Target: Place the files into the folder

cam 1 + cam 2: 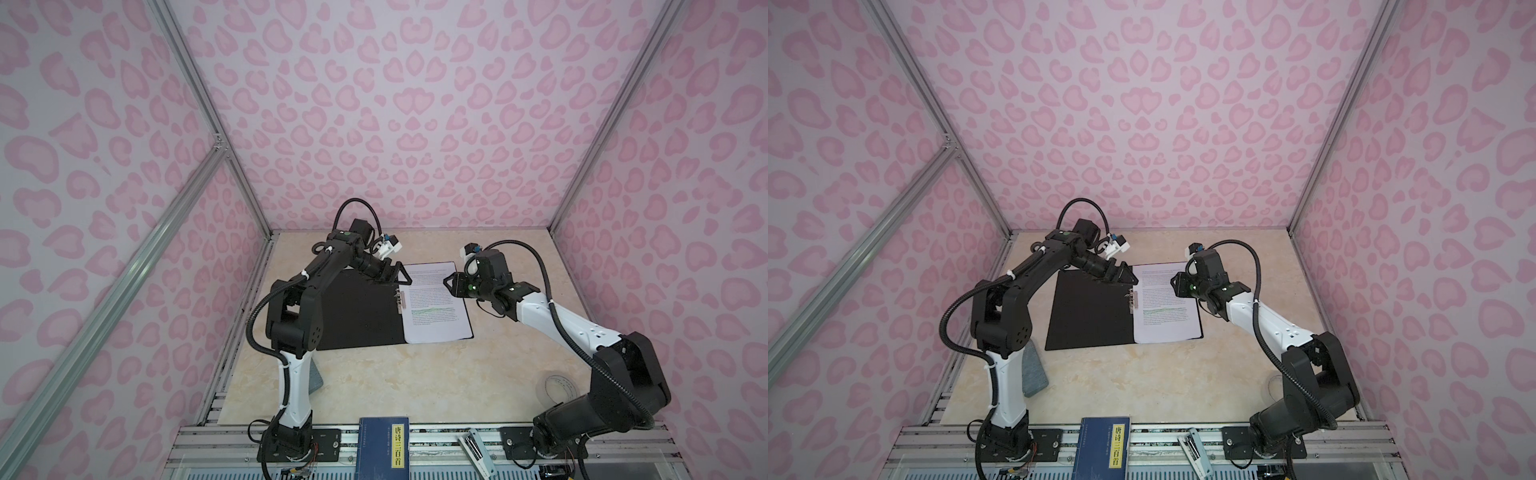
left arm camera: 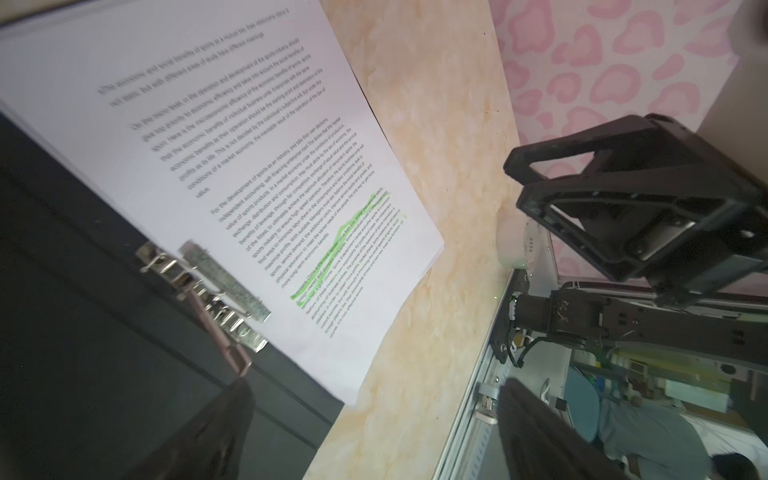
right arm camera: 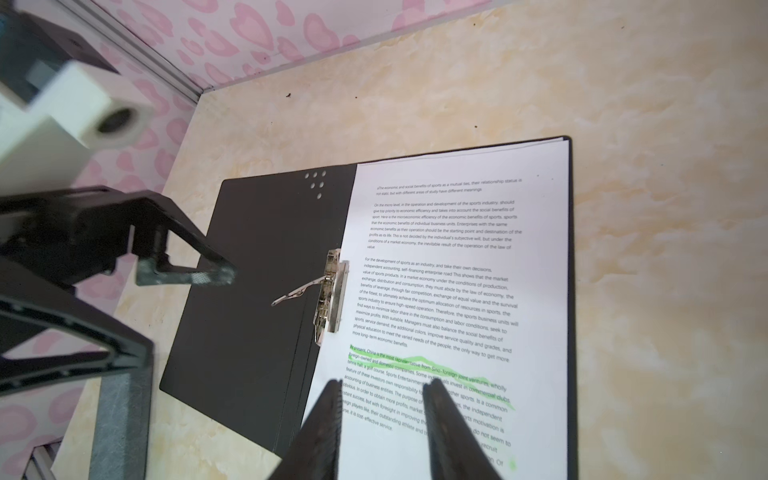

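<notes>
- The folder (image 1: 357, 307) lies open and flat on the counter (image 1: 415, 374), black inside up. The files (image 1: 436, 303) sit stacked on its right half, with their inner edge at the metal clip (image 1: 400, 300) on the spine.
- The left hand (image 1: 395, 274) hangs over the folder's far edge, just beside the files' far corner. Its fingers are wide apart and hold nothing.
- The right hand (image 1: 452, 284) hangs over the right part of the files. Its fingers stand a little apart with nothing between them.
- Well apart from the folder, a dark blue book (image 1: 382, 449) with a yellow label lies on the near rail. A clear tape roll (image 1: 559, 390) sits by the right arm's base, and a grey pad (image 1: 1034, 372) sits beside the left arm.
- In both top views the left arm covers the folder's far left corner. The right wrist view shows that corner bare, and a cluster of small pale dots (image 3: 313, 183) by the spine at the far edge.
- Both wrist views show the clip's lever (image 3: 291, 297) raised off the black cover.
- The left wrist view shows the sheets' stacked edges (image 2: 436, 249) at one corner, and the green highlighted lines (image 2: 340, 241) from close by.
</notes>
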`<state>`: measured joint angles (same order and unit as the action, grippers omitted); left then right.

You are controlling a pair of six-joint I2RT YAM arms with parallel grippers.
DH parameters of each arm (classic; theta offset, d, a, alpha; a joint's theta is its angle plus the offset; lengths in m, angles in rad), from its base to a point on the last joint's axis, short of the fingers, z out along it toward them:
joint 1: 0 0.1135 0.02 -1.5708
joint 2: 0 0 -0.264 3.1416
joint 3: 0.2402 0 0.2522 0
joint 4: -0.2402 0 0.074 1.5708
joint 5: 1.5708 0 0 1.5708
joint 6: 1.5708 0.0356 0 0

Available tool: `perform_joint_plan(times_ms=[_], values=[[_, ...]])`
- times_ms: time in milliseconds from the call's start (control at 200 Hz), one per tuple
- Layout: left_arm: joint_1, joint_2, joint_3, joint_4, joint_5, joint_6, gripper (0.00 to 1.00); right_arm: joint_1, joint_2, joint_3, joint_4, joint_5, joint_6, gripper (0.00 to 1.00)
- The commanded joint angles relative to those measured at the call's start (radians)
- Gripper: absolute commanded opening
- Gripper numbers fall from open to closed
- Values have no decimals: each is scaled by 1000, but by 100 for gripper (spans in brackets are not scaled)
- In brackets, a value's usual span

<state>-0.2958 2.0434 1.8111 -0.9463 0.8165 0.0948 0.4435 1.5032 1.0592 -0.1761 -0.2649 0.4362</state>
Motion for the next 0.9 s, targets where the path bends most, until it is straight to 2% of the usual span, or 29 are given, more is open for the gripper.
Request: perform_joint_plan(times_ms=[0, 60, 240, 415, 455, 470, 480, 520, 540, 575, 650, 765, 835, 895], values=[[39, -93, -39, -34, -128, 4, 96, 60, -3, 69, -178, 120, -97, 37], [71, -155, -84, -34, -196, -9, 97, 125, 10, 142, -294, 230, -157, 38], [122, -305, -214, -52, -308, 5, 100, 354, 112, 373, -593, 679, -308, 39], [122, -420, -302, -35, -373, 18, 98, 490, 249, 553, -765, 1010, -305, 37], [123, -442, -319, -23, -384, 17, 98, 515, 267, 558, -763, 1130, -269, 35], [123, -450, -327, -19, -388, 15, 98, 522, 275, 559, -765, 1170, -256, 41], [123, -455, -332, -16, -390, 14, 98, 525, 280, 559, -770, 1198, -243, 48], [123, -471, -349, -7, -400, 11, 98, 528, 297, 553, -795, 1298, -165, 91], [122, -478, -356, -4, -404, 10, 98, 520, 305, 552, -814, 1327, -119, 96], [123, -487, -367, -1, -409, 8, 98, 500, 320, 562, -846, 1304, -74, 96], [123, -500, -387, -2, -410, 5, 98, 466, 331, 566, -840, 1156, -89, 89], [124, -504, -406, -8, -423, 2, 98, 479, 294, 544, -776, 991, -116, 92], [128, -512, -424, 7, -442, -8, 98, 460, 273, 558, -759, 856, -112, 89], [134, -517, -442, 21, -450, -21, 98, 444, 263, 573, -757, 792, -99, 88]])
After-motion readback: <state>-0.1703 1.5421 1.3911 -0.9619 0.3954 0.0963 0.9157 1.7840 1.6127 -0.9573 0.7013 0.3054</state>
